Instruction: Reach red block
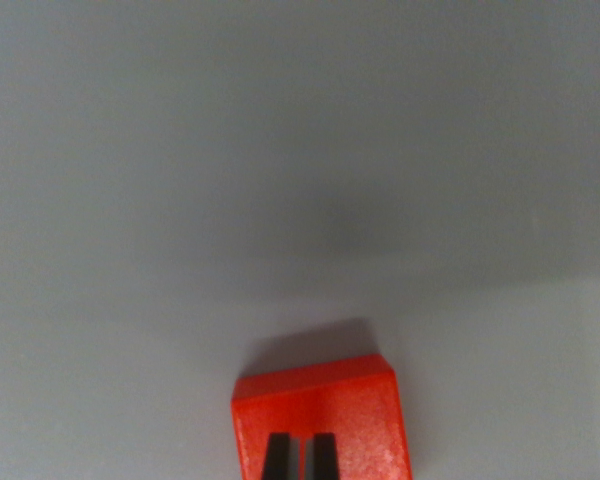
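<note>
I see the red plastic block (320,420) low in the wrist view, just right of centre, resting on the plain grey surface (300,150). The claw (300,458) shows as two dark fingertips (277,460) directly over the block's top face, drawn nearly together with only a sliver between them and gripping nothing. I judge the reach to be in its last stage. Next I would call for a short, slow descent, keeping centred over the block.
</note>
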